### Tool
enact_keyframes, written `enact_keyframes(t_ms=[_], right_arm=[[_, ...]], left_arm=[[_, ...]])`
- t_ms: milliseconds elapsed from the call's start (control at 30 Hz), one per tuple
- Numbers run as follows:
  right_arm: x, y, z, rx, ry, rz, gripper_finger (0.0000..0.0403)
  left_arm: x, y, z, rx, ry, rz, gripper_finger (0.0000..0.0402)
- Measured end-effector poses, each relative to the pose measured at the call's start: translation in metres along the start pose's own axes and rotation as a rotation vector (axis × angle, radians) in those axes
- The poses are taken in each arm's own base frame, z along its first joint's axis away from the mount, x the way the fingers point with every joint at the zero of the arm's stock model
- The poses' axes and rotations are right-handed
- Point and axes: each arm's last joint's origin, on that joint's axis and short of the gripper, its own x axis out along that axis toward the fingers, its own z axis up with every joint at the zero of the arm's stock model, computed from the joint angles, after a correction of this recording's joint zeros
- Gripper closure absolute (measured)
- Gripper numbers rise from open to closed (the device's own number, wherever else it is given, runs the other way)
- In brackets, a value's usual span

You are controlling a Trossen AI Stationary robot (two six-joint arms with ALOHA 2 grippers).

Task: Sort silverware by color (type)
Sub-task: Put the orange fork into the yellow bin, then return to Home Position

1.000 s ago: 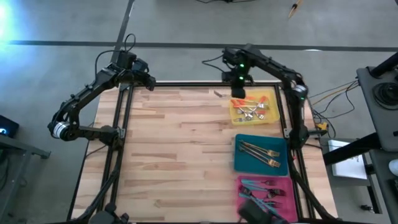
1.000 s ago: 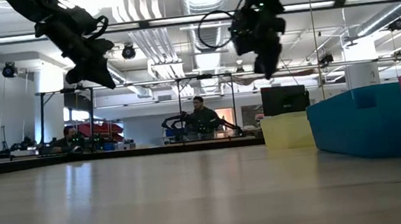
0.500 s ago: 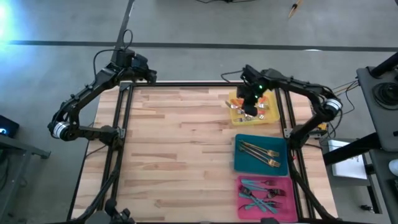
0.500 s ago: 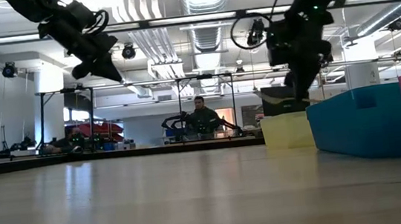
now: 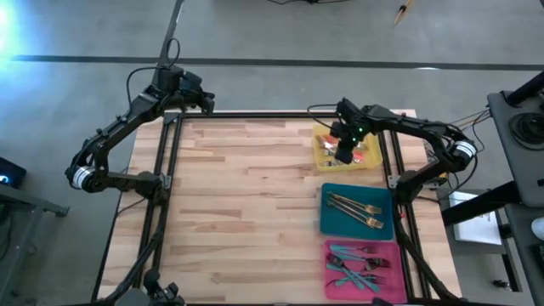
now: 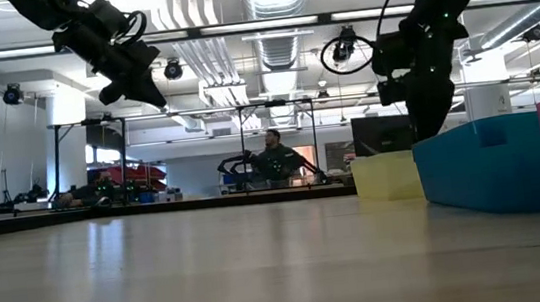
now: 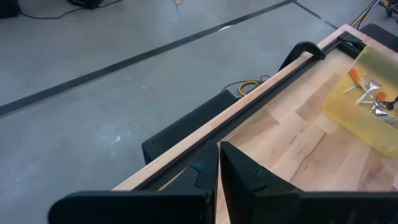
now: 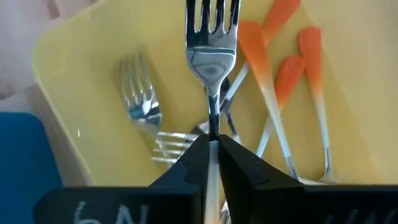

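Here we noted the right pincer [image 8: 211,146] clamped on a fork [image 8: 212,43], holding it by the neck so the tines ran out crosswise to the fingers, the fork's long axis lying across the pincer's own reach. It hung directly above the yellow tray [image 5: 325,157] at the far right of the counter [image 5: 246,204], over the orange-handled forks [image 8: 277,74] lying there. We judged the release turned on that vertical relation: tray straight below, no sideways travel needed. The left pincer [image 7: 217,186] waited at the far left corner, fingers drawn together and empty, well apart from the silverware. Gold forks [image 5: 355,208] lay in the teal tray [image 5: 327,223].
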Motion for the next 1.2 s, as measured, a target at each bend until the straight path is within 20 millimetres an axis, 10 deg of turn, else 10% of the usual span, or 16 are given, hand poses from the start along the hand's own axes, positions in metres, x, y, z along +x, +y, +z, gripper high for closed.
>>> enact_keyframes(t_ms=[533, 800, 1200], right_arm=[[-0.031, 0.004, 0.007, 0.026, 0.061, 0.007, 0.0289], [-0.073, 0.012, 0.002, -0.001, -0.304, 0.328, 0.0313], [-0.081, 0.008, -0.049, 0.36, -0.93, 0.231, 0.0335]], left_arm=[[0.0, 0.0, 0.0, 0.001, -0.001, 0.0, 0.0401], [0.0, 0.0, 0.0, 0.0, -0.001, 0.0, 0.0401], [0.001, 0.0, 0.0, 0.06, 0.0, -0.001, 0.0401]])
